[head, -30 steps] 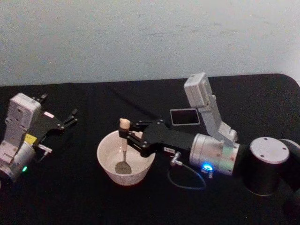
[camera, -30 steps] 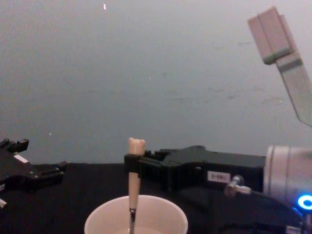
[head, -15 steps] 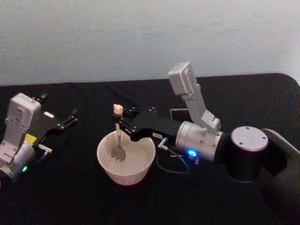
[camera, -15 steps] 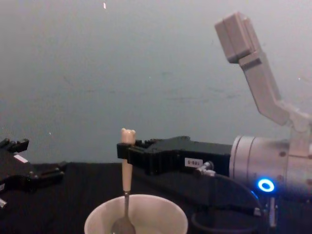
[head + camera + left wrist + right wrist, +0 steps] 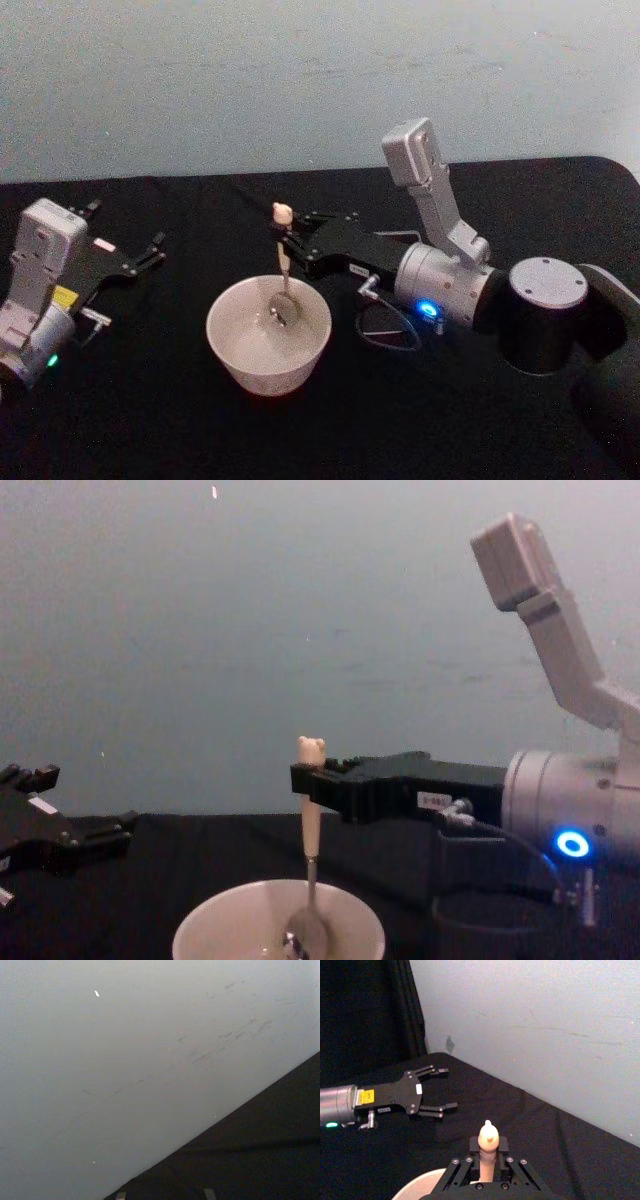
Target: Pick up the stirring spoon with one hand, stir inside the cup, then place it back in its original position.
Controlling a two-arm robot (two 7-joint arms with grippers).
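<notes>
From the head view, right gripper holds stirring spoon inside cup.

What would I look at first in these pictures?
Probably the bear-headed stirring spoon, standing nearly upright with its shiny bowl inside the cream cup at the centre. The right gripper pinches its handle, a blue ring light glowing on that arm; the left gripper sits open at far left.
</notes>
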